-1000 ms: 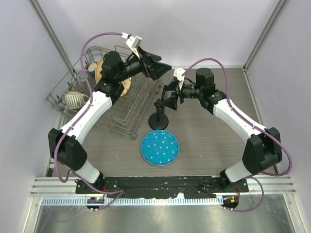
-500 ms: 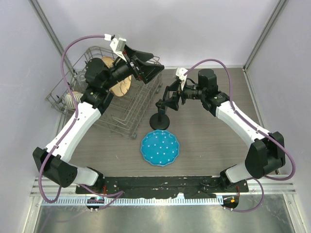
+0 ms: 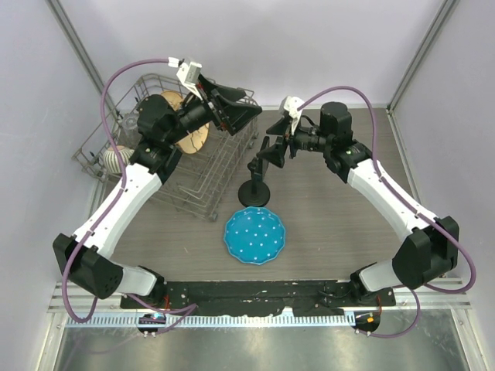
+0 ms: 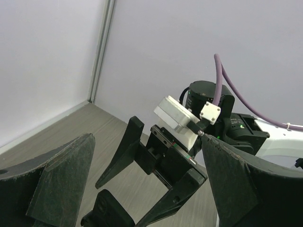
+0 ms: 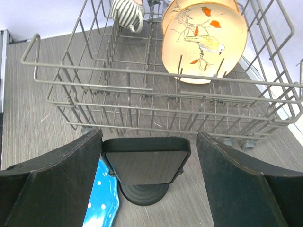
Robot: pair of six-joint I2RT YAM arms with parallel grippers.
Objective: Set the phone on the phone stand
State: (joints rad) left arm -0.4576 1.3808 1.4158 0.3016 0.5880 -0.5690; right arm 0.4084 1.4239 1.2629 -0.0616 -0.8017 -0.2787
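The phone (image 5: 146, 161) is showing in the right wrist view as a thin dark slab with rounded corners, lying wider than tall, its glossy face catching a faint reflection of wood grain. It is sitting at the top of the phone stand (image 5: 142, 195), covering the stem, with only the round black disc base peeking out beneath it on the worktop (image 3: 332, 224). The stand is standing between the dish rack (image 3: 193, 185) and the right arm, just beyond the blue dotted plate (image 3: 255, 236).

The right hand (image 5: 149, 135) is hovering at the phone with its fingers spread wide, wider than the phone itself. A strip of worktop is showing between the phone and the finger on the right of that view. On the left, the phone's edge is meeting the finger in the picture, and I cannot tell whether they are touching. The left hand (image 3: 246, 104) is hanging above the far corner of the rack, fingers wide apart and gripping nothing.

Counting: one phone, one stand, two hands, one blue plate and one wire rack. Two cream painted plates (image 5: 203, 42) are standing on edge in the rack, and one striped cup (image 5: 125, 14) is resting there too.
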